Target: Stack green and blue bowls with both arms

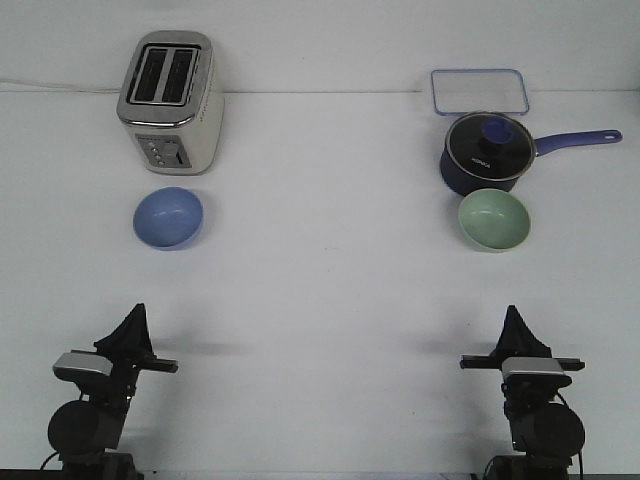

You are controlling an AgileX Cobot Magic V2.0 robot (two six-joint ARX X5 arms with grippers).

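The light blue bowl (168,217) sits upright on the white table at the left, just in front of a toaster. The pale green bowl (493,219) sits upright at the right, close in front of a navy saucepan. Both bowls look empty. My left gripper (134,318) rests low at the near left, well short of the blue bowl, with its fingers drawn together to a point. My right gripper (513,318) rests low at the near right, well short of the green bowl, its fingers also together. Neither holds anything.
A silver toaster (170,100) stands at the back left. A dark navy saucepan (485,155) with a glass lid has its handle pointing right. A clear flat container (479,92) lies behind it. White table (330,280) lies between the bowls.
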